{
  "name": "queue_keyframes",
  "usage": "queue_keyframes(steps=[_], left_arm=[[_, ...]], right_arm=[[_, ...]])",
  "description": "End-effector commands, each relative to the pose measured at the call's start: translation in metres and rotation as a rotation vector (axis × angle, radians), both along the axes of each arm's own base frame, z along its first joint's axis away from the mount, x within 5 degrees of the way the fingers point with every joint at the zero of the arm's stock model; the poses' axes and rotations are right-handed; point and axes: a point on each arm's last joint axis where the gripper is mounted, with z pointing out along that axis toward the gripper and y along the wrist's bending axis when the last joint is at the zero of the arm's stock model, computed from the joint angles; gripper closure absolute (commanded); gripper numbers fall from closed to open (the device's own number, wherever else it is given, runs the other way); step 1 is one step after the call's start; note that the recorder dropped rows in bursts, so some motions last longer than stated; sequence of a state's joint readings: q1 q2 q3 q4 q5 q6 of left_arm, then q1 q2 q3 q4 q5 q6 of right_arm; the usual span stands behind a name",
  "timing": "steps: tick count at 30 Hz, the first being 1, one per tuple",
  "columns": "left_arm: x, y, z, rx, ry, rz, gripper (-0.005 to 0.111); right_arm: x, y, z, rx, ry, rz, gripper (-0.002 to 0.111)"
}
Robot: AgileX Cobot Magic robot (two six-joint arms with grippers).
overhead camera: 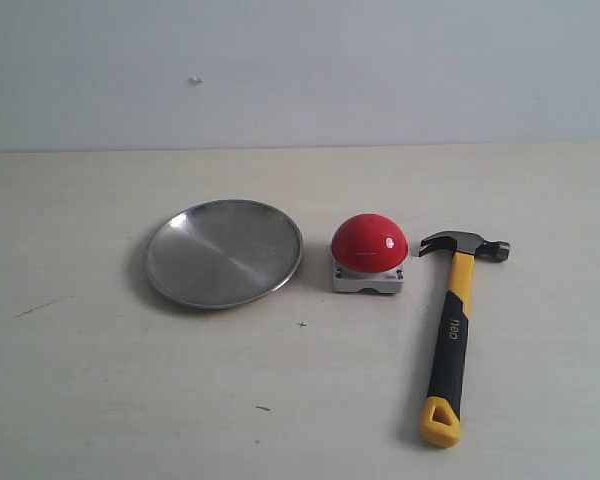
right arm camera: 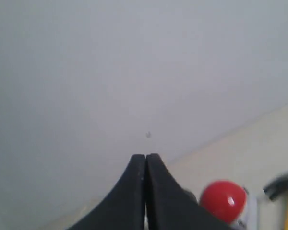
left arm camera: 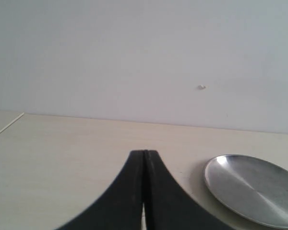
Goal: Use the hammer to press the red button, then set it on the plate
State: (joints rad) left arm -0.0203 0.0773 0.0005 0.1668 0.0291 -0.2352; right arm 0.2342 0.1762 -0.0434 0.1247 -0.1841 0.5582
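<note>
The hammer [overhead camera: 454, 335] lies flat on the table at the right, dark head toward the back, yellow looped end toward the front. Just left of its head sits the red button [overhead camera: 369, 243] on its grey-white base. The silver plate [overhead camera: 224, 252] lies left of the button, with nothing on it. Neither gripper shows in the exterior view. My left gripper [left arm camera: 145, 153] is shut and holds nothing, with the plate [left arm camera: 254, 187] off to one side. My right gripper [right arm camera: 146, 156] is shut and holds nothing; the red button [right arm camera: 222, 200] and a bit of the hammer [right arm camera: 284, 189] appear beyond it.
The light wooden table [overhead camera: 100, 380] runs back to a plain pale wall [overhead camera: 300, 70]. A small speck [overhead camera: 195, 80] marks the wall. A few small dark marks dot the tabletop in front of the plate.
</note>
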Motion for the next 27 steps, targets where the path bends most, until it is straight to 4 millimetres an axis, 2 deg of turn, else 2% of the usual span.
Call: queue_keyframes(steps=[1,4,5,8,9,13,15,17,20,22,24,26,27], left_arm=[[0.000,0.000,0.001,0.000,-0.006,0.001,0.107],[0.000,0.000,0.001,0.000,-0.006,0.001,0.107],[0.000,0.000,0.001,0.000,-0.006,0.001,0.107],[0.000,0.000,0.001,0.000,-0.006,0.001,0.107],[0.000,0.000,0.001,0.000,-0.006,0.001,0.107],[0.000,0.000,0.001,0.000,-0.006,0.001,0.107],[0.000,0.000,0.001,0.000,-0.006,0.001,0.107],[0.000,0.000,0.001,0.000,-0.006,0.001,0.107],[0.000,0.000,0.001,0.000,-0.006,0.001,0.107],[0.000,0.000,0.001,0.000,-0.006,0.001,0.107],[0.000,0.000,0.001,0.000,-0.006,0.001,0.107],[0.000,0.000,0.001,0.000,-0.006,0.001,0.107],[0.000,0.000,0.001,0.000,-0.006,0.001,0.107]], right_arm=[[0.002,-0.013,0.031,0.091,-0.163,-0.135,0.108],[0.030,-0.009,0.059,-0.201,0.005,-0.198,0.108],[0.038,-0.008,0.064,-0.245,0.040,-0.212,0.108],[0.080,-0.011,0.069,-0.387,0.302,-0.324,0.108],[0.095,-0.013,0.068,-0.536,0.377,-0.363,0.108],[0.142,-0.007,0.048,-0.661,0.548,-0.376,0.108],[0.163,-0.009,0.039,-0.832,0.634,-0.409,0.108],[0.175,-0.014,0.033,-0.980,0.713,-0.464,0.108],[0.192,-0.022,0.021,-1.388,0.881,-0.473,0.108],[0.203,-0.032,0.013,-1.447,1.028,-0.597,0.108],[0.212,-0.037,0.000,-1.473,1.095,-0.611,0.108],[0.215,-0.037,-0.004,-1.362,1.062,-0.616,0.108],[0.218,-0.033,-0.005,-1.163,0.965,-0.635,0.108]])
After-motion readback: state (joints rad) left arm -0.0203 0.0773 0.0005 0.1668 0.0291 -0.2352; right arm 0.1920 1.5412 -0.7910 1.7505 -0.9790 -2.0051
